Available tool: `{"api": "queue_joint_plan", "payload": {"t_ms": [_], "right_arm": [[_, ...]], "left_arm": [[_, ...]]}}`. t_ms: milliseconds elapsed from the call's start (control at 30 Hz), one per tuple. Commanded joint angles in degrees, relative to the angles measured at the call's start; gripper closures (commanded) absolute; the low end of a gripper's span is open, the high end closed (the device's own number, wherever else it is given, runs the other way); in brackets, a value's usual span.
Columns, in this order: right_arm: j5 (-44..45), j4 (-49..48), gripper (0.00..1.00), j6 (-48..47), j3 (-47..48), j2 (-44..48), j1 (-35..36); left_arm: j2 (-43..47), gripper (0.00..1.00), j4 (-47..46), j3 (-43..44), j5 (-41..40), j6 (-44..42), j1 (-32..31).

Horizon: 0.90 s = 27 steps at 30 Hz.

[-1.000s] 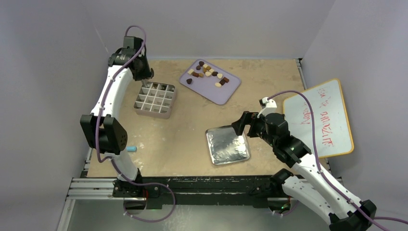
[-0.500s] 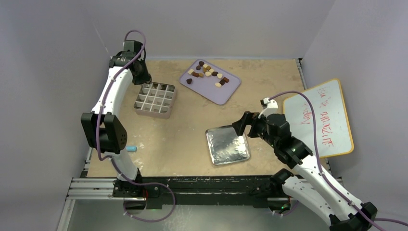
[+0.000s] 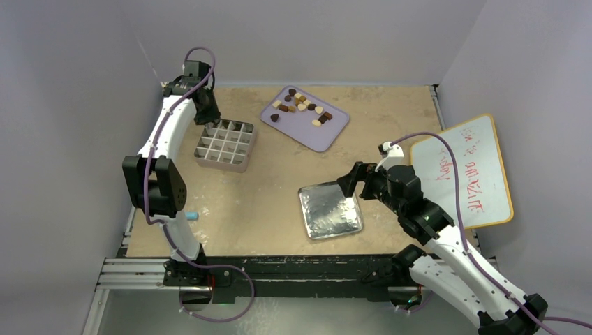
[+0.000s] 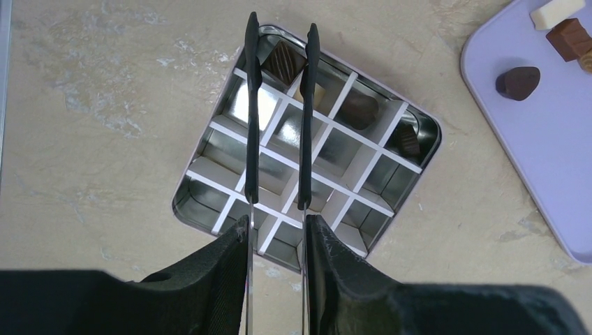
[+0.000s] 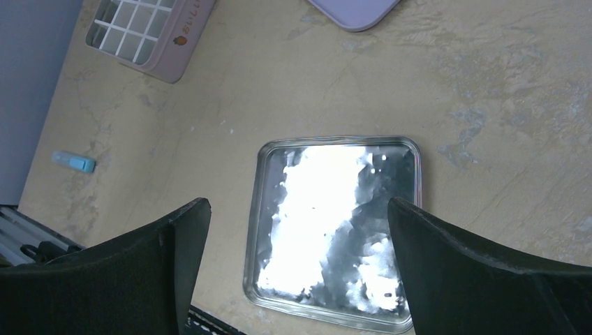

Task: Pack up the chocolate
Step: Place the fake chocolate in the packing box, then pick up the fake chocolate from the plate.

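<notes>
1. Sandy tabletop (image 3: pixel 265 202): most small brown and cream chocolate pieces (image 3: pixel 301 103) lie on a purple tray (image 3: pixel 325 135) at 12 o'clock.
2. A few sit in the square metal grid box (image 3: pixel 220 165) at 10 o'clock.
3. Left gripper (image 4: pixel 278 237) pinches black tweezers (image 4: pixel 252 139) above it.
4. Right gripper (image 5: pixel 299 209), wide open, empty, hangs over a shiny silver lid (image 5: pixel 335 279).

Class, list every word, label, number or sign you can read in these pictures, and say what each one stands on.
Whiteboard: several lines of red handwriting, lying sideways to the top camera, too scrawled and small to read.
Divided box: a small printed mark with a red dot on its pink side wall, too small to read.
No other writing shows, so nothing can be quoted.
</notes>
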<state>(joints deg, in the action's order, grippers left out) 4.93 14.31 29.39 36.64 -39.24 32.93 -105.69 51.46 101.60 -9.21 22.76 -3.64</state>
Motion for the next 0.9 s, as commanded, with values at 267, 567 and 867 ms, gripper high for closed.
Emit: {"api": "queue_joint_plan", "payload": {"t_ms": [267, 567, 867], "right_arm": [[0.3, -0.3, 0.01, -1.5, 1.3, 0.7, -0.1], [0.3, -0.1, 0.01, -1.8, 1.9, 0.5, -0.1], [0.2, 0.3, 0.01, -1.5, 1.9, 0.2, -0.1]], "left_arm": [[0.5, 0.65, -1.9, 0.7, -1.5, -1.3, 0.5], [2.0, 0.69, -0.3, 3.7, 1.8, -1.6, 0.3], [2.2, 0.69, 0.4, 8.5, 2.6, -2.4, -4.8]]}}
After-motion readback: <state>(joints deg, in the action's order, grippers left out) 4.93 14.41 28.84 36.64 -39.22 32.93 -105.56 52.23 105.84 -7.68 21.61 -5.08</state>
